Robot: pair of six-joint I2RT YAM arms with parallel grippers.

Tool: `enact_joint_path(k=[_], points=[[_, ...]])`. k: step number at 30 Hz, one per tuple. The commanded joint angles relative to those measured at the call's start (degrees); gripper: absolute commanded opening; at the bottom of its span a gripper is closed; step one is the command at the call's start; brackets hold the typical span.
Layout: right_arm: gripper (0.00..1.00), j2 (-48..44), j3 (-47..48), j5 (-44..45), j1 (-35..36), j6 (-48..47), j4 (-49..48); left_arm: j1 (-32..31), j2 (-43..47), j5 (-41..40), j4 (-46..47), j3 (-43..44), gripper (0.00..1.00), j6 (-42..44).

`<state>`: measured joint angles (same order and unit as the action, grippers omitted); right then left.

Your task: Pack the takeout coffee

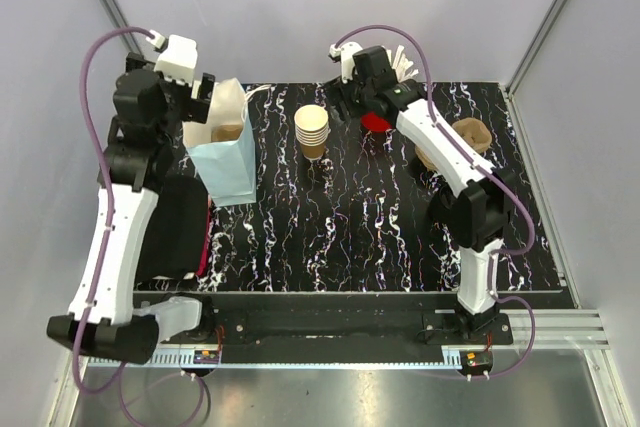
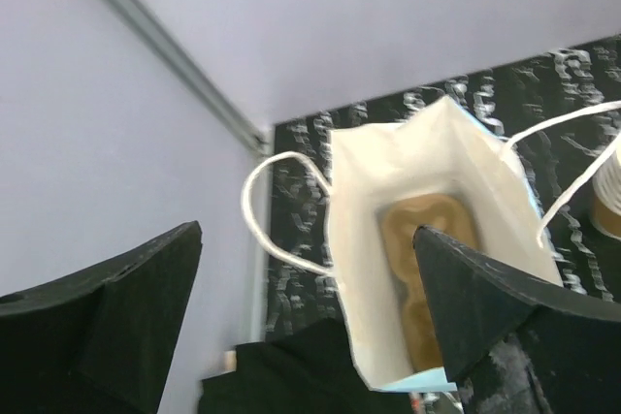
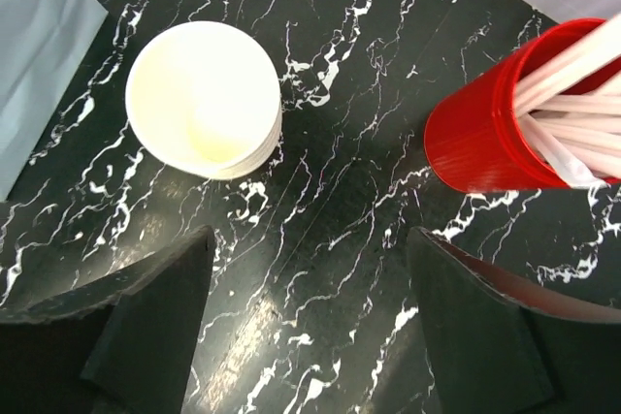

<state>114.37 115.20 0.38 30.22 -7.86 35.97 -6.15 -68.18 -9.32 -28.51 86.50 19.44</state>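
In this pale-walled booth, on the white-veined black tabletop (image 1: 380,237), we count one pale-blue paper bag (image 1: 228,162) and one brown paper-cup stack (image 1: 312,130); left gripper (image 2: 309,232) and right gripper (image 3: 310,235) gape empty.

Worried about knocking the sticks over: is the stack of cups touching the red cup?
Apart. The right wrist view shows a broad strip of bare table between the stack of cups and the red cup.
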Motion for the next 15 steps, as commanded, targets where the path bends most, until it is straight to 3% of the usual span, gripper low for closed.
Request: enact_joint_path(k=[1,5,7,10,15], points=[[0.88,-7.4,-0.06,-2.67,-1.12,-1.54,0.15,-7.11,3.31,-21.31,6.45,-3.17,0.99,8.06],[0.94,-9.59,0.82,-7.14,-1.21,-3.82,4.28,-16.75,3.76,-33.02,11.25,-5.54,0.99,14.9],[0.98,-11.61,-1.1,-9.78,-1.13,-5.58,4.64,-19.76,3.76,-40.73,17.14,-8.0,0.99,24.38],[1.0,-13.02,-1.91,-9.61,-1.13,-9.71,6.57,-23.63,2.97,-46.47,28.05,-11.61,0.99,36.17],[1.0,-13.21,-2.08,-7.15,-1.13,-12.88,7.63,-26.54,2.71,-49.3,44.48,-18.19,0.99,52.4]])
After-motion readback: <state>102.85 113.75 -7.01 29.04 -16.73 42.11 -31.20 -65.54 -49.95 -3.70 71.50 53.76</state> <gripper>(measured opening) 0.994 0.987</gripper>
